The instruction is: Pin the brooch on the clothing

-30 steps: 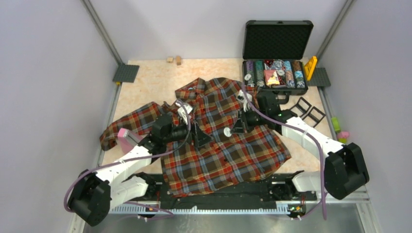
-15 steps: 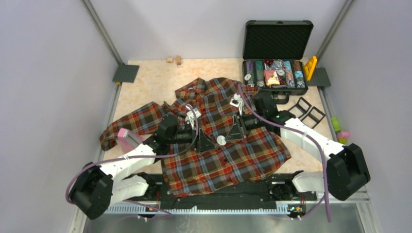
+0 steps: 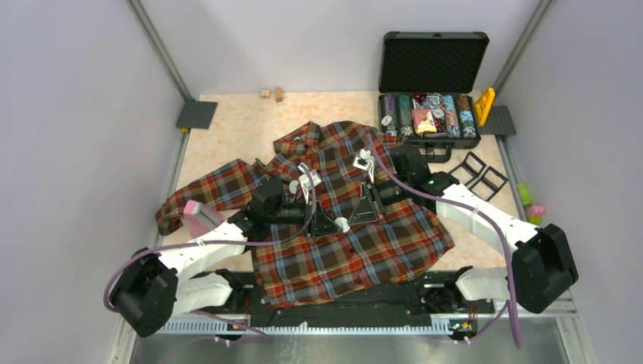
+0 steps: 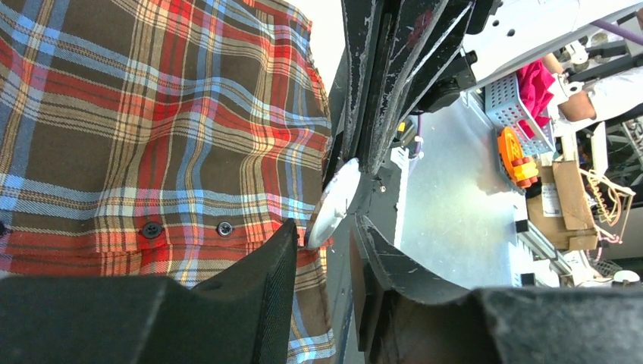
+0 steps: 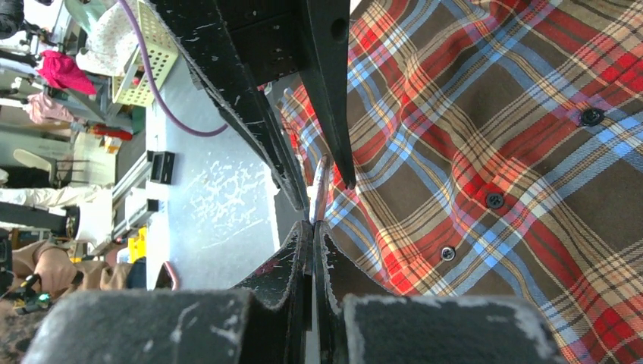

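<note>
The clothing [image 3: 356,250], a plaid shirt, lies spread over the table's middle. Above its front, my right gripper [image 3: 350,220] is shut on the brooch [image 3: 343,224], which shows here as a small pale disc. In the right wrist view the brooch [image 5: 320,189] stands edge-on just past the closed tips of the right gripper [image 5: 312,224]. My left gripper [image 3: 331,225] faces it from the left. In the left wrist view the brooch [image 4: 335,199] pokes between the narrowly open jaws of the left gripper [image 4: 326,231], against one fingertip [image 4: 284,239], with a gap to the other. Plaid cloth [image 4: 152,114] lies below.
An open black case [image 3: 430,114] of small items stands at the back right. Black frames [image 3: 481,173] lie beside it. A pink block [image 3: 199,218] rests on the shirt's left sleeve. Two small wooden blocks [image 3: 271,93] sit at the back edge. The wall rails run close on both sides.
Both grippers have come together over the shirt's front. The right one carried the brooch down and left. The left one moved right and narrowed its jaws round the brooch.
</note>
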